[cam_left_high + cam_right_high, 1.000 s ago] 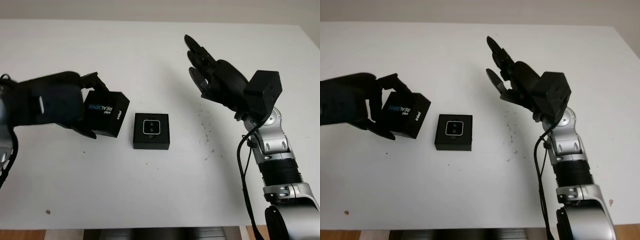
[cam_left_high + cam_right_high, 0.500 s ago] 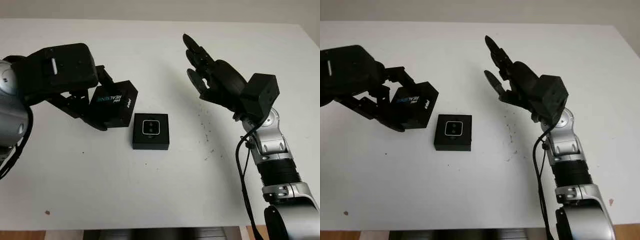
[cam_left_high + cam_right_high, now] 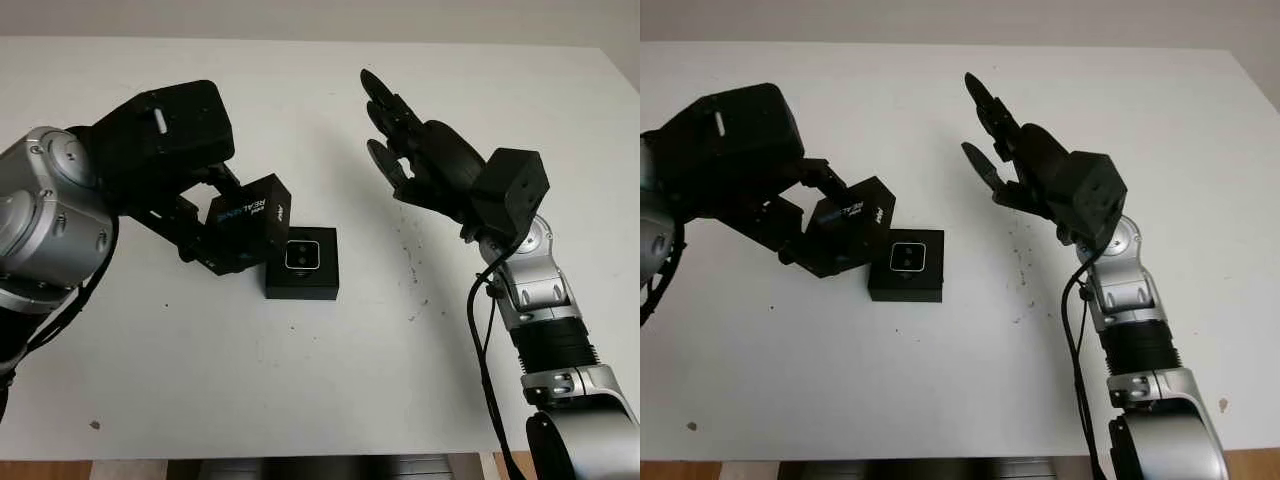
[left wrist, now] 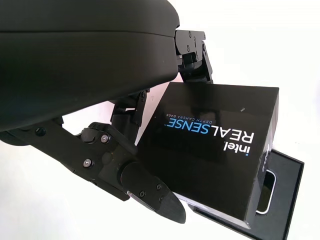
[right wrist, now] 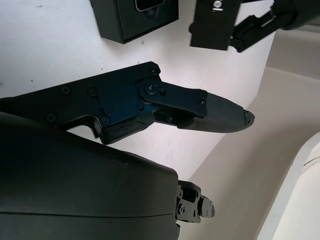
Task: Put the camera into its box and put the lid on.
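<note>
Left robot hand (image 3: pixel 205 215) holds lid (image 3: pixel 247 222) over box (image 3: pixel 303 263).

A glossy black cardboard lid (image 4: pixel 215 150) is gripped between matt black plastic fingers (image 4: pixel 145 192); beneath, a matt white table (image 3: pixel 300 380) is seen.

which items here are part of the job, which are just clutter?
Part of the job:
- box holding the camera
- lid, gripped by left hand, at the box's edge

Not part of it:
- right hand, open, raised above the table
</note>
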Robot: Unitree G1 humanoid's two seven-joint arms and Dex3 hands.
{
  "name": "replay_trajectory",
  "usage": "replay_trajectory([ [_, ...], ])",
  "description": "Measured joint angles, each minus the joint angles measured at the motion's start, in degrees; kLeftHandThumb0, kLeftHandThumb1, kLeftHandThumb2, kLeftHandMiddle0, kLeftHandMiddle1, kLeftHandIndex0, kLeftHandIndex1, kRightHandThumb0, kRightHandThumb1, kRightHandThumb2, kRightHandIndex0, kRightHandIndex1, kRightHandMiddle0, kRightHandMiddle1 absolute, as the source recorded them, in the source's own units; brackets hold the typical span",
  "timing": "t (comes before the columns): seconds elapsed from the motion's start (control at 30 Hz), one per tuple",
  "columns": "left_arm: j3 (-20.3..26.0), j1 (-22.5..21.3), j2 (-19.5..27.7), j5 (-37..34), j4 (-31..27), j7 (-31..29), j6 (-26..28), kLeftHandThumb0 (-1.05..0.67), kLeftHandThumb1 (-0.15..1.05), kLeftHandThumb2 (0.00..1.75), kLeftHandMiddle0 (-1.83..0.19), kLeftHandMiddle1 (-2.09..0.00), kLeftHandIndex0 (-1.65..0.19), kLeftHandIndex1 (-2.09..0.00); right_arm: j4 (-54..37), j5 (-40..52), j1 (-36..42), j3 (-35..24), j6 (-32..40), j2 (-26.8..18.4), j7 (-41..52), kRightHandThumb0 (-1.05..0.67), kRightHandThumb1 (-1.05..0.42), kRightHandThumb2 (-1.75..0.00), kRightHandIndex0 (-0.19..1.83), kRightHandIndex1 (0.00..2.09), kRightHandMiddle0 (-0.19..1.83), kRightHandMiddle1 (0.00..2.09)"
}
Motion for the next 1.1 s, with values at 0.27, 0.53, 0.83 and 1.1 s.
replay_trajectory([
  [0.27,-1.8,-1.2,-0.8,-4.5,0.0,2.2,4.6,-0.38,0.96,0.05,-0.61,-1.89,-0.4,-1.75,-1.3,-0.5,0.2,0.3,1.7,0.5,-1.0,-0.83,-1.05,-0.62,-0.11,0.06,-0.09,0.06],
  [0.53,-3.9,-3.2,-1.0,-7.5,0.1,4.4,4.7,-0.36,0.99,0.06,-0.48,-1.81,-0.39,-1.68,-2.1,-0.2,0.4,0.3,1.9,1.3,-1.6,-0.81,-1.05,-0.63,-0.11,0.05,-0.09,0.06],
  [0.83,-7.4,-5.7,-2.2,-7.8,1.2,6.2,2.2,-0.34,0.99,0.05,-0.46,-1.77,-0.33,-1.67,-2.9,0.7,1.0,0.3,3.3,2.6,-2.1,-0.82,-1.05,-0.61,-0.13,0.04,-0.11,0.05],
  [1.1,-8.3,-6.4,-2.8,-6.9,2.7,6.8,-3.1,-0.32,1.0,0.06,-0.39,-1.67,-0.25,-1.59,-3.5,0.9,1.5,0.2,3.6,2.9,-3.2,-0.81,-1.05,-0.61,-0.13,0.05,-0.09,0.06],
])
